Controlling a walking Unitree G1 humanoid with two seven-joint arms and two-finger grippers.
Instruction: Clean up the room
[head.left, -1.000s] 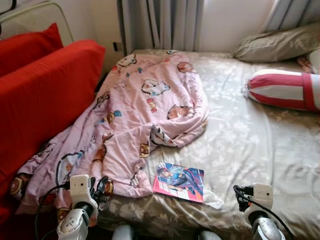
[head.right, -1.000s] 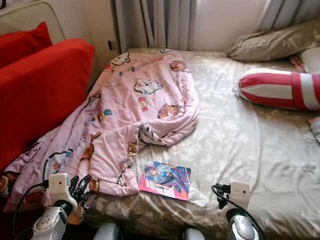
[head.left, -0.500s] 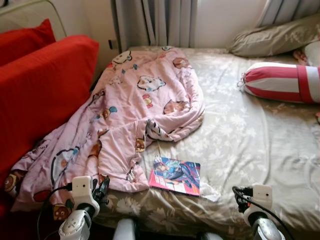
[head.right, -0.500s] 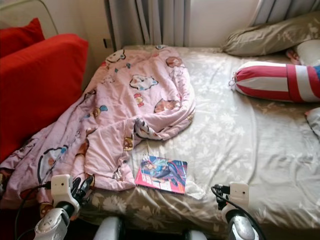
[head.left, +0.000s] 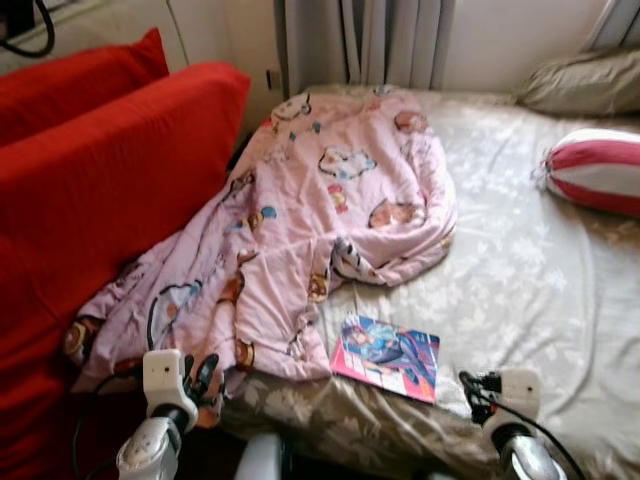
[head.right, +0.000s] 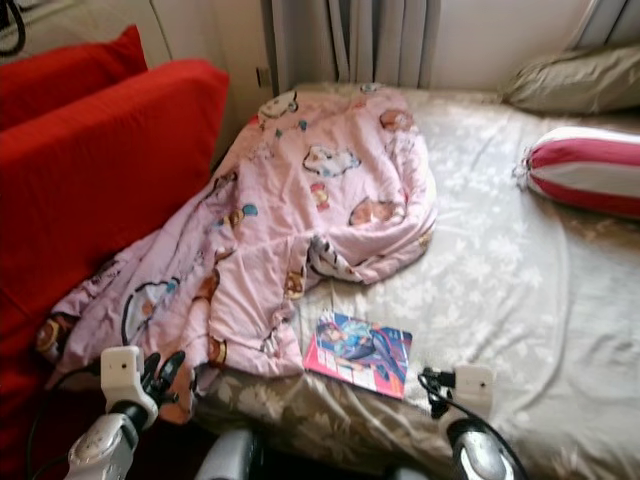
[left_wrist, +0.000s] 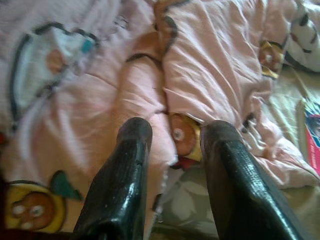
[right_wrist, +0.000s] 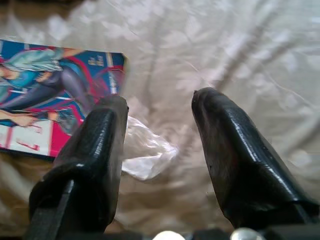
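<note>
Pink cartoon blanket (head.left: 300, 230) lies rumpled on bed (head.left: 530, 270) w/ comic book (head.left: 385, 356) near edge; approach step, both grippers (left_wrist: 172, 135) (right_wrist: 157, 107) fingers apart, empty — next probably grab blanket hem.

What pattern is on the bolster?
The bolster has red and white stripes, clearest in the right eye view.

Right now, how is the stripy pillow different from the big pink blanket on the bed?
The stripy pillow is red and white; the pink blanket has cartoon animal pictures. The pillow is a plump roll gathered at one end; the blanket is spread out flat and rumpled. The pillow sits wholly on the bed; the blanket hangs off its near left edge, against the red sofa. Both are soft bedding.
</note>
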